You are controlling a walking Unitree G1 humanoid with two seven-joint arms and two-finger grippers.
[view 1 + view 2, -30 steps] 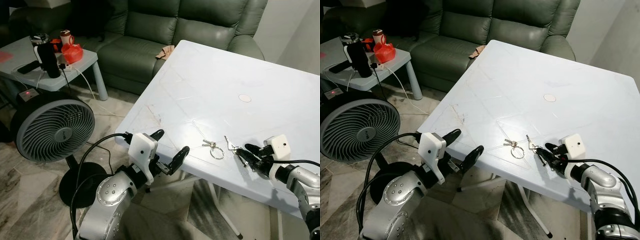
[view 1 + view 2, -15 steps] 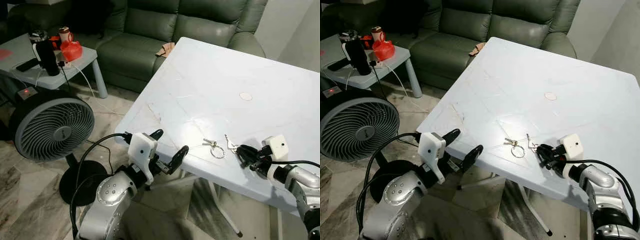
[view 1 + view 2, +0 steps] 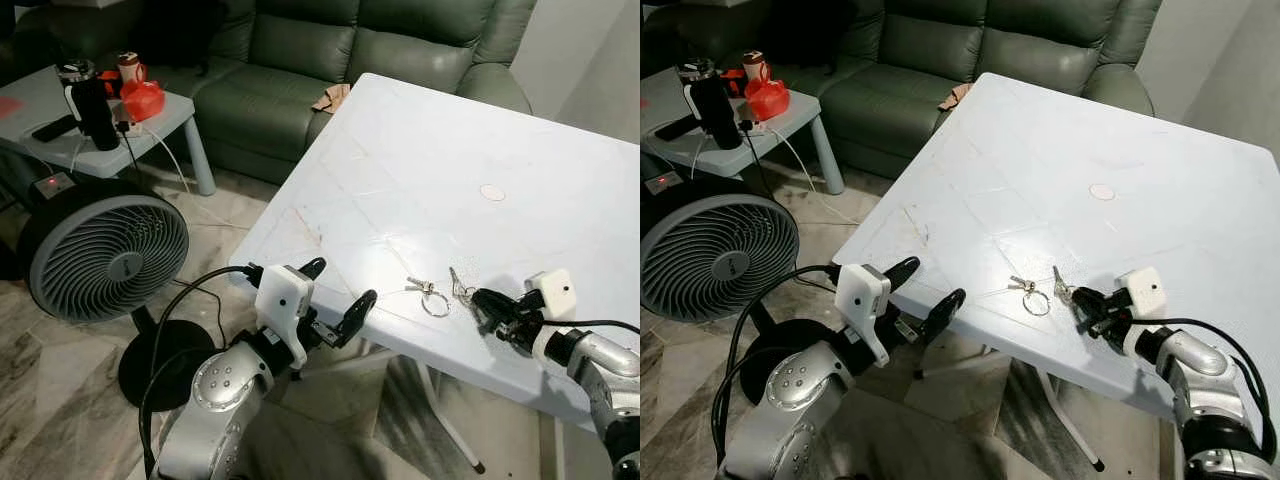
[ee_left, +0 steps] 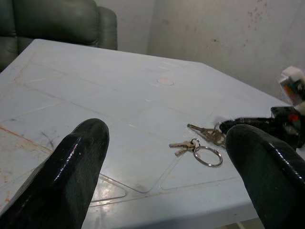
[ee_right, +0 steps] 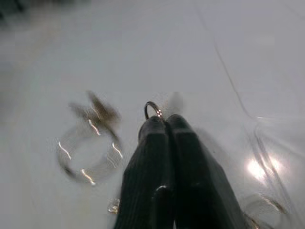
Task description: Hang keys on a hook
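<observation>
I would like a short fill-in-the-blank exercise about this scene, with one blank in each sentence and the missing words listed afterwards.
1. The keys lie on the white ____.
2. The right end effector has its fingers ____ beside the keys.
3. The left end effector hangs off the table edge with its fingers ____.
4. On the floor to the robot's left stands a grey ____.

Missing words: table; shut; open; fan

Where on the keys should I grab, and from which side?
Judging by how they lie, take the keys by the big ring, from above on the right tool's side: it lies flat and open on the white table, whereas the blades are thin and splayed.
</observation>
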